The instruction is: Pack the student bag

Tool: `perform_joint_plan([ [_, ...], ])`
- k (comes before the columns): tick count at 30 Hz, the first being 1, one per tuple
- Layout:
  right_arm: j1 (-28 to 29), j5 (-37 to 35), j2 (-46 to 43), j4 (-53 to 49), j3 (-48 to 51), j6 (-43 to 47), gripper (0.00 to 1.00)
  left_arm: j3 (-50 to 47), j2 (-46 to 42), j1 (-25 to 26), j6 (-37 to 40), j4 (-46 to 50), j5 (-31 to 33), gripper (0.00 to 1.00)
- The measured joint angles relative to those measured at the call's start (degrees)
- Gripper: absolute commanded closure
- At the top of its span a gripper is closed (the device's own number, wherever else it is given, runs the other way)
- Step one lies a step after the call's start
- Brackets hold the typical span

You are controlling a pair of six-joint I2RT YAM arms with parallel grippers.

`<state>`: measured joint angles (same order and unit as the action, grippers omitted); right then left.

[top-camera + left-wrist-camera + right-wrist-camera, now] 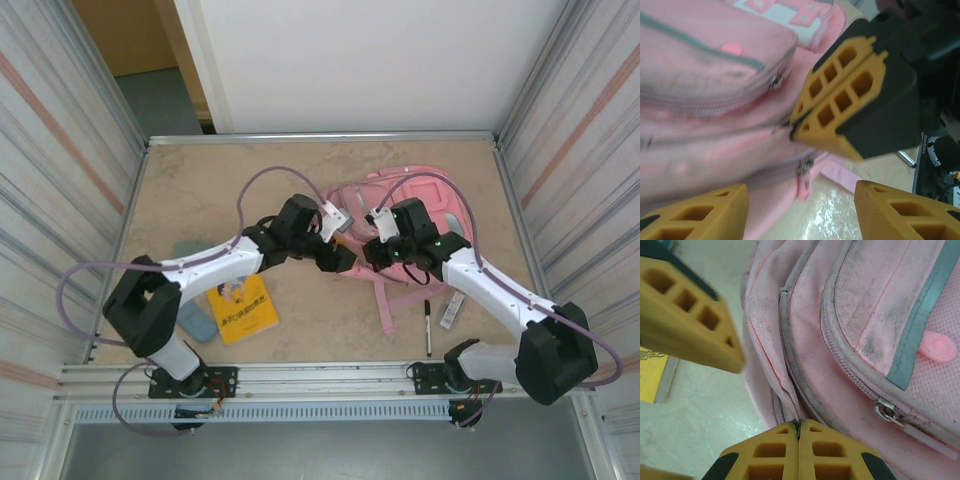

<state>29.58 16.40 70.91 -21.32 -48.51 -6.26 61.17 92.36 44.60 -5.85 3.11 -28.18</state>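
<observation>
Pink bag point(350, 195): soft fabric, grubby, grey trim, rounded zip pockets. It lies flat on the marbled beige desk point(200, 190), right of centre, straps toward the arms. Right gripper point(799, 437): honeycomb orange fingers pressed together, tips on the bag's side zip seam; can't tell if a pull is pinched. Left gripper point(800, 217): fingers apart, just beside the right one at the bag's edge. Yellow book point(240, 308) and black pen point(427, 325) lie near the arms.
</observation>
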Motion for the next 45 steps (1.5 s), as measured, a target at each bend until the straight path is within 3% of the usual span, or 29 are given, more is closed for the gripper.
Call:
perform_joint_plan([
  [2, -0.07, 0.85, 0.09, -0.09, 0.0, -0.66, 1.0, 1.14, 2.62, 0.02, 1.51, -0.07, -2.08, 0.56],
  [6, -0.39, 1.95, 0.48, -0.15, 0.0, -1.03, 1.0, 0.83, 5.51, 0.63, 2.16, -0.66, -4.48, 0.56],
  [10, -0.42, 2.73, 1.14, -0.15, 0.0, -1.6, 1.0, -1.66, 5.05, 4.15, 1.18, -1.86, -1.27, 0.56],
  [15, -0.74, 3.37, 1.4, -0.81, 0.0, -2.36, 1.0, -4.2, 4.96, 6.19, -1.97, -3.3, 2.36, 0.64],
  [22, -0.74, 3.8, 1.97, -1.05, 0.0, -2.99, 1.0, -6.12, 4.98, 6.82, -5.66, -5.84, 7.72, 0.6],
  [29, -0.61, 4.07, 2.93, -1.9, -0.28, -3.8, 1.0, -6.12, 7.08, 6.93, -10.27, -11.28, 6.27, 0.57],
  [42, -0.31, 4.17, 3.45, -2.49, -0.74, -3.85, 1.0, -7.32, 8.15, 7.17, -14.69, -13.97, 7.17, 0.99],
  [45, -0.31, 3.21, 3.45, -2.75, -0.76, -3.82, 1.0, -7.52, 7.78, 6.93, -14.78, -13.55, 7.19, 1.0],
])
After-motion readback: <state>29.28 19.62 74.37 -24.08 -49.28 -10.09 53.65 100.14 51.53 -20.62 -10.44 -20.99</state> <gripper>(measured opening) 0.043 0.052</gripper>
